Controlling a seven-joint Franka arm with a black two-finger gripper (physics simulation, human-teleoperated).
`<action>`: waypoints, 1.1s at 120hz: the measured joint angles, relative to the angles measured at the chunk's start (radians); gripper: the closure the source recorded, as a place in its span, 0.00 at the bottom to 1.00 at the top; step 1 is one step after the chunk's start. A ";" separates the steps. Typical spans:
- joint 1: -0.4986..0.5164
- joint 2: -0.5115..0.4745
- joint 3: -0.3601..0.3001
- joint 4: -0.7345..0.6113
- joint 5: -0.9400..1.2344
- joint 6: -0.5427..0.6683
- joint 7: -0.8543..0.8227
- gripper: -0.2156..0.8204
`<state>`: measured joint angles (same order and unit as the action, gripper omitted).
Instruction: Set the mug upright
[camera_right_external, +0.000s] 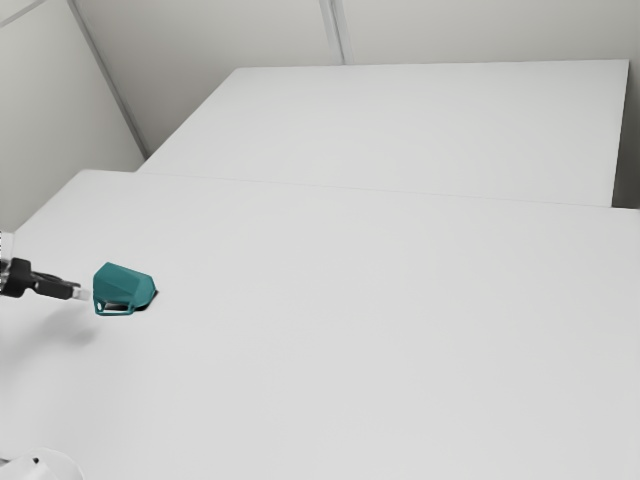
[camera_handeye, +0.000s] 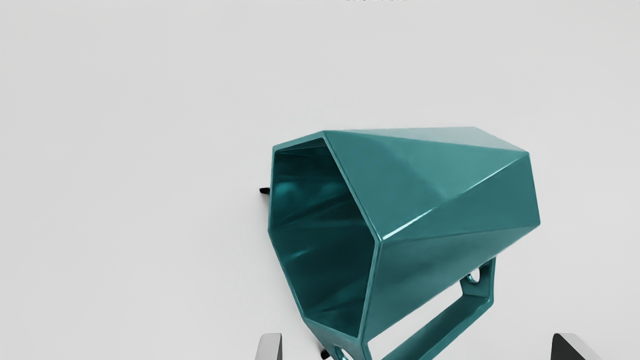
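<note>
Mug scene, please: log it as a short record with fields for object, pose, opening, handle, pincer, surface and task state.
object: teal, faceted mug
pose: lying on its side
opening: mouth uncovered, its inside visible in the wrist view
handle: angular loop with a round hole near an end, on the side of the mug nearer the fingertips
pincer: open, fingers wide apart, not clamped on the mug
surface: plain, pale table
task state: mug not yet upright
</note>
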<state>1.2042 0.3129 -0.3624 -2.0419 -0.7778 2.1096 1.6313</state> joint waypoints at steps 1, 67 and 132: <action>-0.002 0.001 0.000 0.000 0.000 0.001 0.002 0.23; -0.060 0.069 -0.007 0.038 -0.002 0.052 0.095 0.24; -0.107 0.073 -0.010 0.032 -0.010 0.079 0.124 0.52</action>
<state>1.0968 0.3856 -0.3727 -2.0099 -0.7882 2.1888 1.7551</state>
